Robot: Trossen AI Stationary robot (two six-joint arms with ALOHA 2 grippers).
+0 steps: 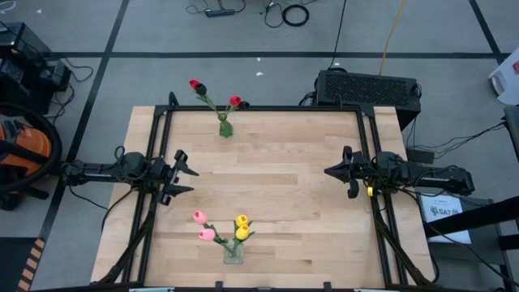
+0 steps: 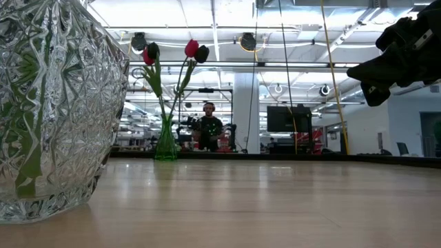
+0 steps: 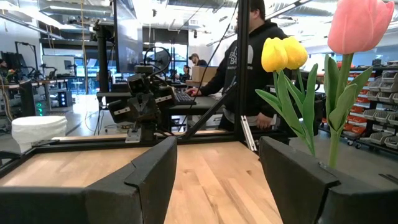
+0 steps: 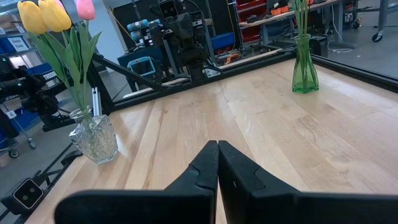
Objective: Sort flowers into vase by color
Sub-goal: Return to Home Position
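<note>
A green glass vase (image 1: 225, 127) stands near the table's far edge and holds red and dark tulips (image 1: 197, 85) on long stems. A clear cut-glass vase (image 1: 233, 253) stands near the near edge with pink tulips (image 1: 203, 226) and yellow tulips (image 1: 242, 227); it fills the low view's left (image 2: 48, 110). My left gripper (image 1: 188, 179) hovers open at the table's left side. My right gripper (image 1: 329, 172) hovers shut at the right side. The wrist views show the yellow tulips (image 3: 284, 53) and the green vase (image 4: 304, 65).
Bare wooden tabletop (image 1: 276, 186) lies between the two arms and between the two vases. A dark metal frame (image 1: 154, 138) runs around the table. A black box (image 1: 369, 88) sits behind the far right corner. A person (image 3: 255, 68) stands beyond the table.
</note>
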